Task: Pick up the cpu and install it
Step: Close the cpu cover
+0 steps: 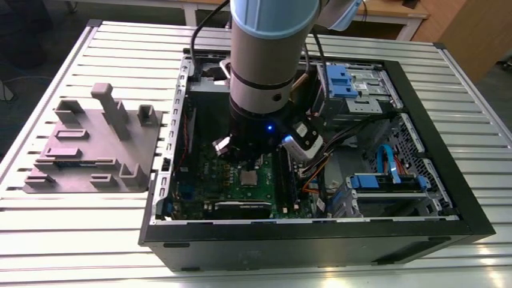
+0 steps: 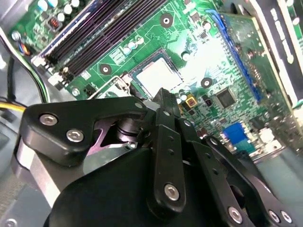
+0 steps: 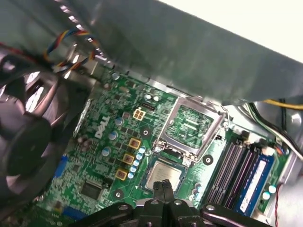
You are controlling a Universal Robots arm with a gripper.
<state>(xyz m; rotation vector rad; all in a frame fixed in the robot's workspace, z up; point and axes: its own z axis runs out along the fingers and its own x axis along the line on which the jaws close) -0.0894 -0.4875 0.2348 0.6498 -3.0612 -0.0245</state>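
The cpu (image 3: 164, 172), a small silver square, lies flat in the socket on the green motherboard (image 3: 102, 156). In the exterior view the cpu (image 1: 249, 177) shows just below the arm's wrist (image 1: 258, 102), inside the open computer case. My gripper (image 3: 165, 184) hangs right above the cpu's edge with its two black fingers pressed together and nothing between them. The second wrist view has the fingertips (image 2: 163, 97) over the near edge of the cpu (image 2: 156, 75). The silver socket frame (image 3: 191, 124) stands flipped open beside the cpu.
The black case (image 1: 320, 240) walls surround the board. Memory slots (image 3: 236, 165) run beside the socket, and a dark fan (image 3: 23, 127) sits on the other side. Cables and blue drive bays (image 1: 384, 180) fill the exterior view's right. A grey moulded tray (image 1: 92, 150) sits outside the case.
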